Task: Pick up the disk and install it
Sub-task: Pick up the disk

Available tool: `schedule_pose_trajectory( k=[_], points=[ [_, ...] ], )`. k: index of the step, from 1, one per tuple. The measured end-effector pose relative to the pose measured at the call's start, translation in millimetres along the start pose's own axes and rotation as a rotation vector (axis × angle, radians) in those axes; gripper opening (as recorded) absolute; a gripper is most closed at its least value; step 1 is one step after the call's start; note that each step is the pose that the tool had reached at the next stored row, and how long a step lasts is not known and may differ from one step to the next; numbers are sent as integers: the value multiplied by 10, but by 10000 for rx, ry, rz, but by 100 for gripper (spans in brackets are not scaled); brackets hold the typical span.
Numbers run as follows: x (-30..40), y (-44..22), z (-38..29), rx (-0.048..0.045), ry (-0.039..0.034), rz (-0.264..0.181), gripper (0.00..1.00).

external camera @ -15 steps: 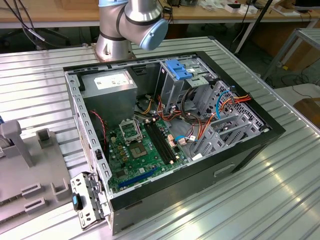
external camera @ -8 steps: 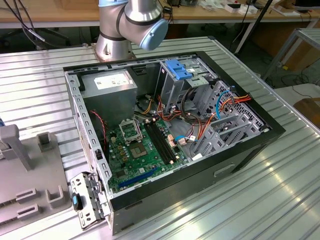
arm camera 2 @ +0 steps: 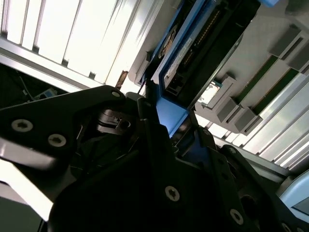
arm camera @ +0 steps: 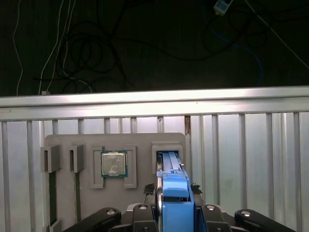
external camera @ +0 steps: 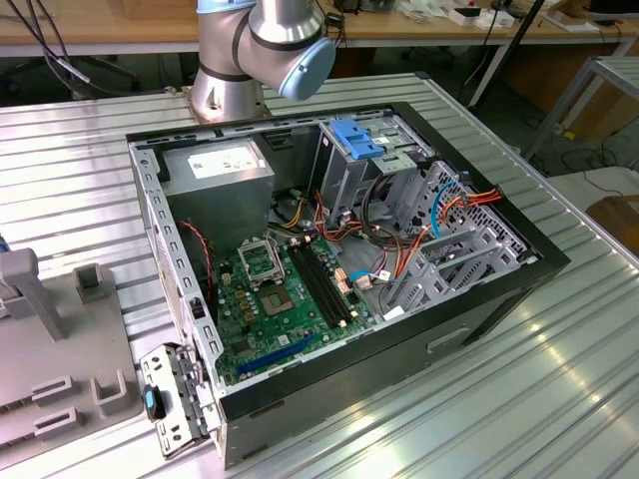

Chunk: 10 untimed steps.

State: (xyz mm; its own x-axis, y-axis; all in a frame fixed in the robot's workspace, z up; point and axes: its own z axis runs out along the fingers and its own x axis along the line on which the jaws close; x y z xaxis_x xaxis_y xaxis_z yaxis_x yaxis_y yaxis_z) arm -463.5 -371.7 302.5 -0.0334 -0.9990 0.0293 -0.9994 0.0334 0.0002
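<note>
The disk (arm camera: 170, 164) stands on edge in a slot of the grey fixture plate (arm camera: 140, 145); in the first wrist view I see its bright blue carrier end-on. My gripper (arm camera: 175, 191) sits right over it, with dark fingers (arm camera: 150, 189) pressed against both sides of the blue frame. In the second wrist view the disk (arm camera 2: 186, 46) shows its dark side and white label. There the gripper (arm camera 2: 166, 121) is shut on the blue carrier. The open computer case (external camera: 479, 309) lies on the table in the exterior view.
Inside the case are a metal drive cage (external camera: 409, 200) topped by a blue bracket (external camera: 357, 137), a grey power-supply box (external camera: 220, 165), a motherboard and loose cables. The fixture plate (external camera: 50, 359) lies at the exterior view's left. It also carries a processor chip (arm camera: 114, 163). Past it runs the table's edge (arm camera: 154, 99).
</note>
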Motion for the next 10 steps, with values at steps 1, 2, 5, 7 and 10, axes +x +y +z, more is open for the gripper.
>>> schedule_pose_trajectory(
  k=[1, 2, 5, 7, 10],
  points=[
    [0, 0, 0, -1, 0, 0, 37],
    [0, -1, 0, 0, 0, 0, 37],
    [0, -3, 0, -1, 0, 0, 37],
    [0, -3, 0, -1, 0, 0, 37],
    [0, -4, 0, -1, 0, 0, 37]
  ],
)
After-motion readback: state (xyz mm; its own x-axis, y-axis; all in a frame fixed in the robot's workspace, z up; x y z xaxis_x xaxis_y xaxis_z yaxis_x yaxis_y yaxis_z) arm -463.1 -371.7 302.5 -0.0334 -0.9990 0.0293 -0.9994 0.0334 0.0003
